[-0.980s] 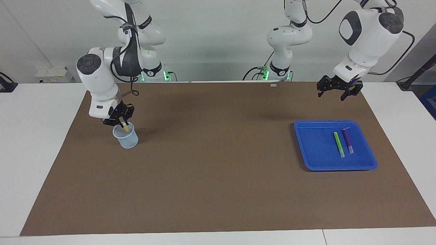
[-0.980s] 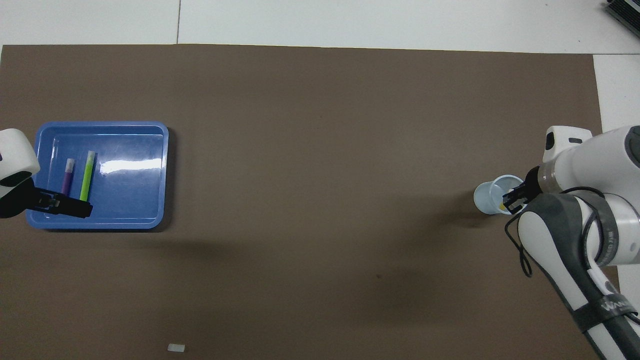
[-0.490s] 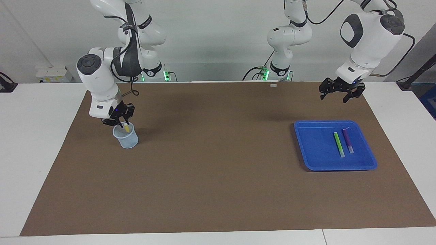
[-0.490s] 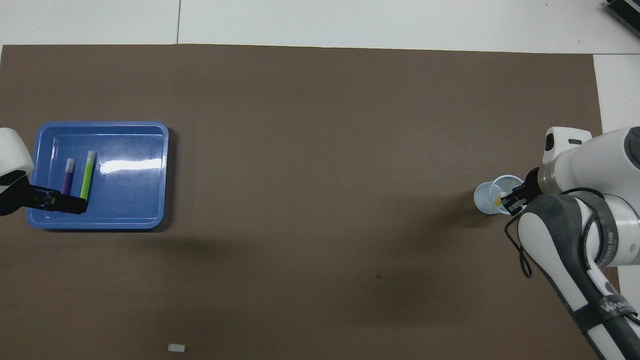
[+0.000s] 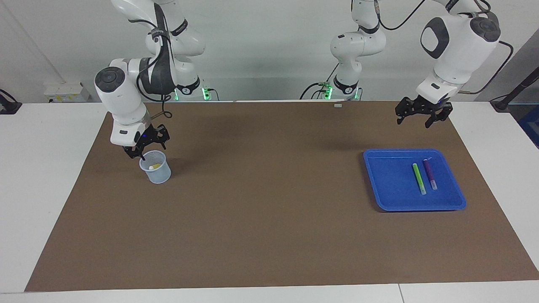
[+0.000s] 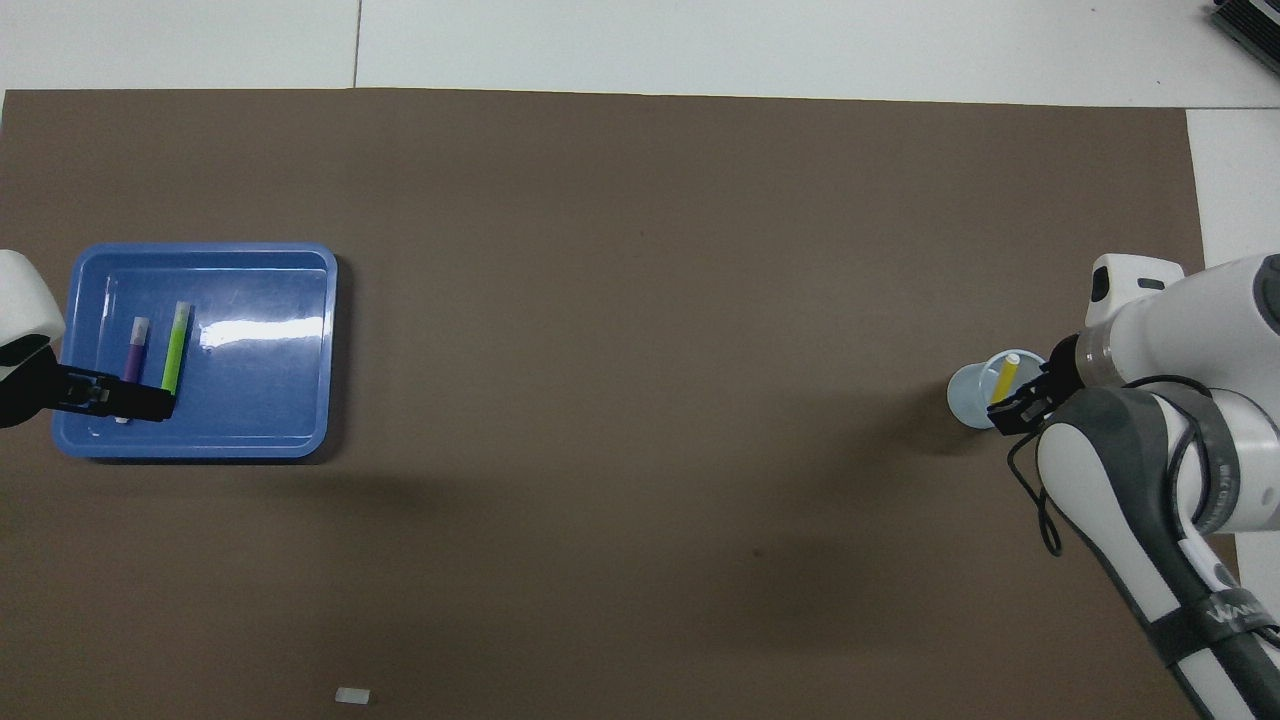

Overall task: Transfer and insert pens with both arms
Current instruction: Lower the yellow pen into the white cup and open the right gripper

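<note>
The yellow pen (image 5: 156, 166) (image 6: 1006, 377) leans inside a pale blue cup (image 5: 156, 173) (image 6: 966, 395) toward the right arm's end of the table. My right gripper (image 5: 150, 148) (image 6: 1015, 405) hangs just above the cup's rim, open, with the pen free of it. The light green pen (image 5: 419, 178) (image 6: 175, 345) and the purple pen (image 5: 430, 173) (image 6: 134, 350) lie side by side in a blue tray (image 5: 387, 202) (image 6: 260, 440). My left gripper (image 5: 413, 120) (image 6: 120, 400) hangs open and empty in the air over the tray.
A brown mat (image 5: 269, 210) covers most of the white table. A small white piece (image 5: 338, 105) (image 6: 352, 696) lies on the mat's edge close to the robots' bases. Between cup and tray lies a wide stretch of bare mat.
My right gripper has opened and let go of the yellow pen, which dropped deeper into the cup and now leans there. The left gripper has drifted slightly away from the robots' bases.
</note>
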